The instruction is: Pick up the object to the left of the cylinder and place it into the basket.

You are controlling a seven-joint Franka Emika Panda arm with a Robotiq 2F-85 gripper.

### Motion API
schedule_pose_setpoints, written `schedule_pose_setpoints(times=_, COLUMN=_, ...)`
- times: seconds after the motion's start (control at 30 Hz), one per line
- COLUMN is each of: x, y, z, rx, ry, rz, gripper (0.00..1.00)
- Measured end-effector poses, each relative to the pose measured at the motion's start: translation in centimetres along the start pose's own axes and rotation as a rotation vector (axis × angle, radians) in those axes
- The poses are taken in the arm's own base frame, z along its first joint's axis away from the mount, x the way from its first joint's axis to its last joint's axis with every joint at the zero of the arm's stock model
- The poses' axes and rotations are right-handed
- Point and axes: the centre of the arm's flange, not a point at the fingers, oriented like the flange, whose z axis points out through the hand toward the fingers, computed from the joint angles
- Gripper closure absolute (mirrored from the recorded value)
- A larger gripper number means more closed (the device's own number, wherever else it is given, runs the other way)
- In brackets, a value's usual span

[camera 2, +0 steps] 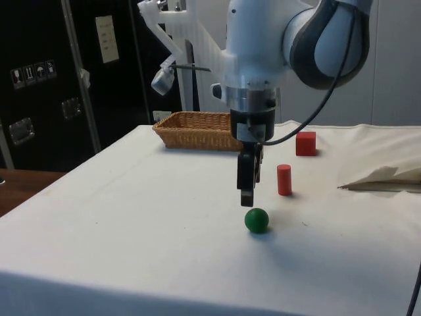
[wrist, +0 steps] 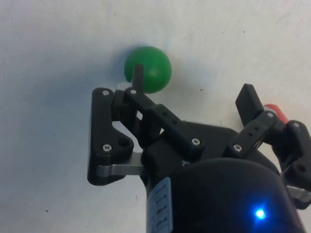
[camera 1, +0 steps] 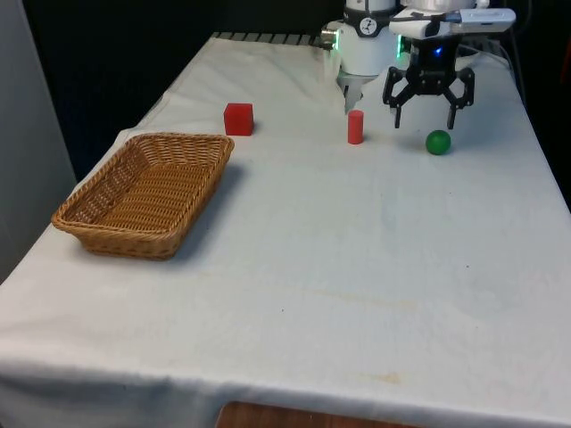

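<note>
The hand (camera 1: 428, 114) hangs with fingers spread wide, just above the green ball (camera 1: 438, 142) near the worktop's (camera 1: 357, 267) far edge. The red cylinder (camera 1: 355, 127) stands beside the ball; the basket (camera 1: 147, 192) sits well apart.

Four things are set out on the tabletop (camera 1: 357, 294). In the front view, the basket (camera 1: 143, 192) is placed at the left, with the cube (camera 1: 238, 119) behind it and to its right. The cylinder (camera 1: 355, 127) is stood upright right of the cube, well apart. The ball (camera 1: 437, 142) is found right of the cylinder. The pincer (camera 1: 428, 114) is held above the tabletop, spread, just behind the ball.
</note>
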Motion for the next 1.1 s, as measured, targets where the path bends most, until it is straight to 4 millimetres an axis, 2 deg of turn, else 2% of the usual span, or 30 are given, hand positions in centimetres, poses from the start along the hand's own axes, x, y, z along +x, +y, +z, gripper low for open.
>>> schedule_pose_setpoints(times=0.2, x=-0.1, y=-0.1, z=0.0, rx=0.0, ry=-0.002, rz=-0.002, gripper=0.0)
schedule_pose_setpoints(times=0.67, x=-1.3, y=-2.2, z=0.3, rx=0.006, ry=-0.017, rz=0.007, gripper=0.0)
schedule_pose_setpoints(times=1.1, x=-1.5, y=-3.1, z=2.4, rx=-0.007, ry=-0.025, rz=0.02, gripper=0.0)
